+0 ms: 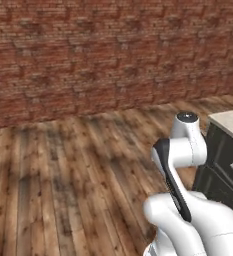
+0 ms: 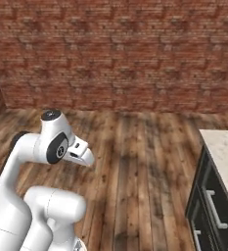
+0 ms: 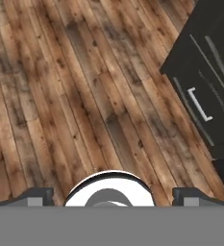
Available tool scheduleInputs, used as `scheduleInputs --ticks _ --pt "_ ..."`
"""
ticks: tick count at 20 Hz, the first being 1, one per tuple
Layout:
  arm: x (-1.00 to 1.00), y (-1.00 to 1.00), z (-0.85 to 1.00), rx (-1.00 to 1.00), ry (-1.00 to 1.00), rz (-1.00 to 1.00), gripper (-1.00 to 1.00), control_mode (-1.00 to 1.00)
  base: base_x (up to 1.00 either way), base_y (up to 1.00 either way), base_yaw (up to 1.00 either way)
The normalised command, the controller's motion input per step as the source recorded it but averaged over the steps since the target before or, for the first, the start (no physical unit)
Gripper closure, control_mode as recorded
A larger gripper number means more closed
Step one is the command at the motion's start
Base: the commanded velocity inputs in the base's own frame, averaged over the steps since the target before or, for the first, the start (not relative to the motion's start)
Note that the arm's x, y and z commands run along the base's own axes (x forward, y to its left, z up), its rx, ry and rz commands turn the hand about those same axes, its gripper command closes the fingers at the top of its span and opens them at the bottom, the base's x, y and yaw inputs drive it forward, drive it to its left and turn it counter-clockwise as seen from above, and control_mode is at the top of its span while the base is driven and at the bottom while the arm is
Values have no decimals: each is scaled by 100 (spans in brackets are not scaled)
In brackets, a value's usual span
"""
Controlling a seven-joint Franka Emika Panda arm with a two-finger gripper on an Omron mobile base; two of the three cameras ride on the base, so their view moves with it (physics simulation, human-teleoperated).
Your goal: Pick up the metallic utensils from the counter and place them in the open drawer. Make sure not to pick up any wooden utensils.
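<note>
The end of the pale beige counter (image 1: 231,120) shows at the right edge of the left base view, and the counter (image 2: 227,149) also lies at the right of the right base view. In the hand view my gripper (image 3: 112,198) is open, its two dark fingertips (image 3: 34,197) wide apart with nothing between them. It hangs over the wooden floor, apart from the cabinets. The metallic utensils, the wooden utensils and the open drawer are out of view.
Dark cabinet fronts (image 3: 205,67) with shut drawers and silver bar handles (image 3: 200,104) stand under the counter, at the right of the hand view. A wooden plank floor (image 2: 135,162) stretches to a red brick wall (image 1: 113,55). My folded white arm (image 1: 183,150) fills the foreground.
</note>
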Motion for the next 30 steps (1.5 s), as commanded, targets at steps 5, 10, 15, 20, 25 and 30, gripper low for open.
scheduleInputs --ticks 5,10,15,20,25,30 --pt "0 0 0 0 0 0 -100 100 100 54 22" --pt "0 0 0 0 0 0 -100 100 100 52 -5" --pt "0 0 0 0 0 0 -100 100 100 73 -26" --pt "0 0 0 0 0 0 -100 100 100 70 -51" --pt "0 0 0 0 0 0 -100 100 83 61 -71" --pt "0 0 0 0 0 0 -100 100 69 54 -76"
